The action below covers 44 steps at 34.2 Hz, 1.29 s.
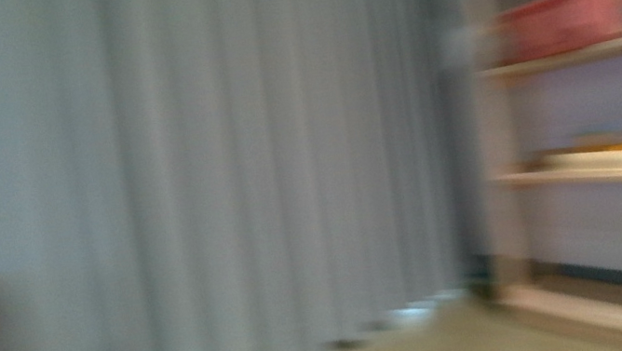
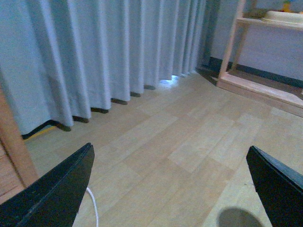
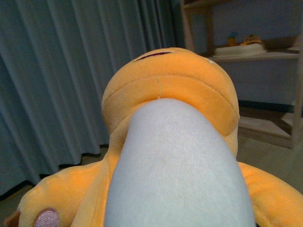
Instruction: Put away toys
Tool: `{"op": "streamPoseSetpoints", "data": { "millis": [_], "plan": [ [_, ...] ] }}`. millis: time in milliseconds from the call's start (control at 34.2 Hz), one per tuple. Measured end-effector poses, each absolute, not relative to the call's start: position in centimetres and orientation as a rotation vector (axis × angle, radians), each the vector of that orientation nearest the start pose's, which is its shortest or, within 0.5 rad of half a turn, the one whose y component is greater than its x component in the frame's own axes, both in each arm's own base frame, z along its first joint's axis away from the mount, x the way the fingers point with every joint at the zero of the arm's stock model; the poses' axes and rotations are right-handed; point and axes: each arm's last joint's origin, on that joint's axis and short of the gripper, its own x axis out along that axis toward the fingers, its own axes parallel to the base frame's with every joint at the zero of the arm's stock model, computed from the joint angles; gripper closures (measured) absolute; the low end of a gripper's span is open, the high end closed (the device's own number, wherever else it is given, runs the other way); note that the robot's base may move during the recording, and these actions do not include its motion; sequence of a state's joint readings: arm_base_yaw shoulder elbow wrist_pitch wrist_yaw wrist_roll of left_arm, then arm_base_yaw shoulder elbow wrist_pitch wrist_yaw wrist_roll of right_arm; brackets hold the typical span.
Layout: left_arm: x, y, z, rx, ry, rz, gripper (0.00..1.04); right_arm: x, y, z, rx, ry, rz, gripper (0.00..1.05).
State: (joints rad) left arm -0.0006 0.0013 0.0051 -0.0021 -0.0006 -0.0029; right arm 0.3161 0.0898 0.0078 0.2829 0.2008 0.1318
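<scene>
Grey curtain (image 1: 194,175): soft vertical pleats fill your left and centre, with the hem at the floor.
Left claw (image 2: 169,156): two flat black wedge fingers are spread wide and empty above the pale wood-plank floor (image 2: 189,113).
Shelf (image 1: 589,51): light wooden boards on your right, with a blurred pink bin (image 1: 570,17) on one.
Plush toy (image 3: 170,90): fuzzy and rounded, orange-yellow with a pale belly and a pink paw pad, close up against the right wrist camera.
Right claw: hidden by the plush, so you cannot tell its grip.

Your toy (image 3: 170,80), an orange plush with pale belly and pink paw pad, shows at the front view's lower right edge
</scene>
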Motion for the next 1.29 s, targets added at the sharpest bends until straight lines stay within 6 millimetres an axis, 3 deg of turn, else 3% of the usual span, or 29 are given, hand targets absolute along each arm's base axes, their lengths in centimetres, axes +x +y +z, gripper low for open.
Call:
{"op": "streamPoseSetpoints", "data": {
  "millis": [1287],
  "plan": [
    [9.75,-0.02,16.49,-0.003,-0.001,-0.003,0.06,9.69,2.54,18.64,0.183,-0.191,0.125,0.92]
  ]
}}
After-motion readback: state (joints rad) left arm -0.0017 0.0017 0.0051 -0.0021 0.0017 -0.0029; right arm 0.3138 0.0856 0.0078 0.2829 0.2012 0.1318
